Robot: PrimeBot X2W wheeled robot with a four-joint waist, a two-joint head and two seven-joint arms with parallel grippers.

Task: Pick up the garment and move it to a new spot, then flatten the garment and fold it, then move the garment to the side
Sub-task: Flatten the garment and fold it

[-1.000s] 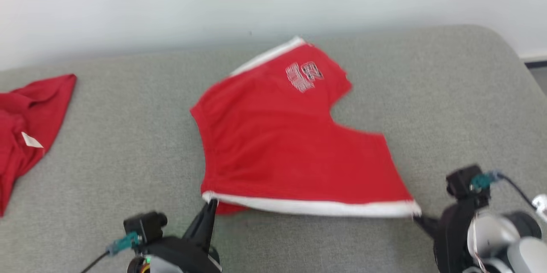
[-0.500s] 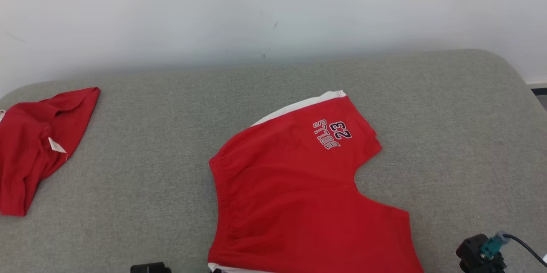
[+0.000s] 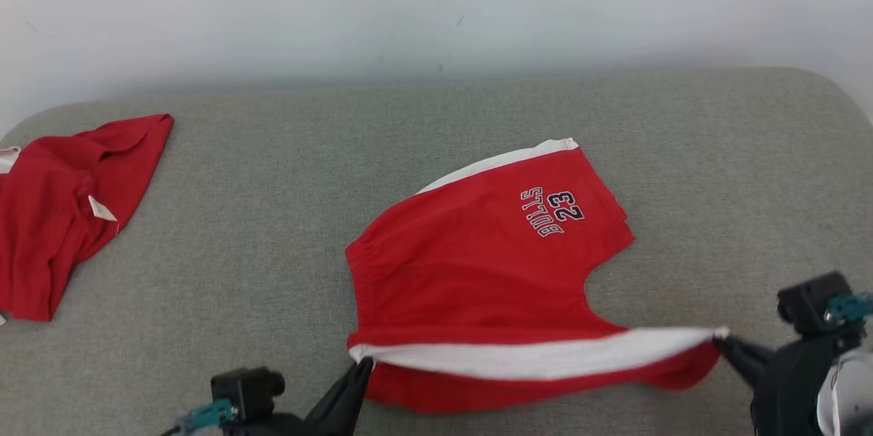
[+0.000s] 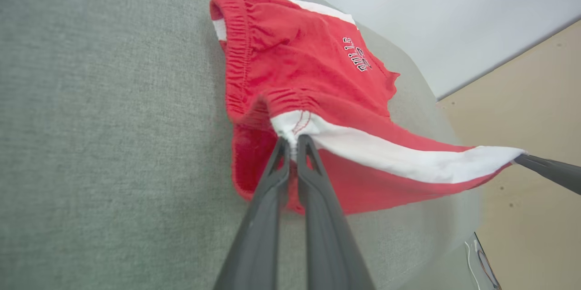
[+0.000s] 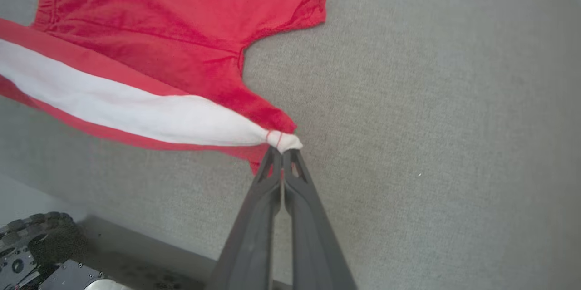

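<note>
Red shorts (image 3: 477, 265) with white side stripes and "BULLS 23" lettering lie on the grey cushioned surface (image 3: 273, 218). Their near edge is lifted and stretched taut between both grippers, the white stripe facing up. My left gripper (image 3: 365, 366) is shut on the stripe's left corner, seen close in the left wrist view (image 4: 292, 142) against the shorts (image 4: 308, 76). My right gripper (image 3: 721, 340) is shut on the stripe's right corner; the right wrist view shows its tips (image 5: 282, 151) pinching bunched white cloth of the shorts (image 5: 150, 45). The far leg with the lettering rests flat.
A second red garment (image 3: 61, 211) with a white label lies crumpled at the surface's far left. A white wall (image 3: 436, 6) runs behind the surface. The surface's rounded right end (image 3: 839, 115) is close to my right arm. Part of the robot base (image 5: 36, 253) shows below the front edge.
The head camera has shifted between frames. The shorts' near edge is now lifted higher and pulled taut between the two grippers, with the red underside hanging below the white stripe.
</note>
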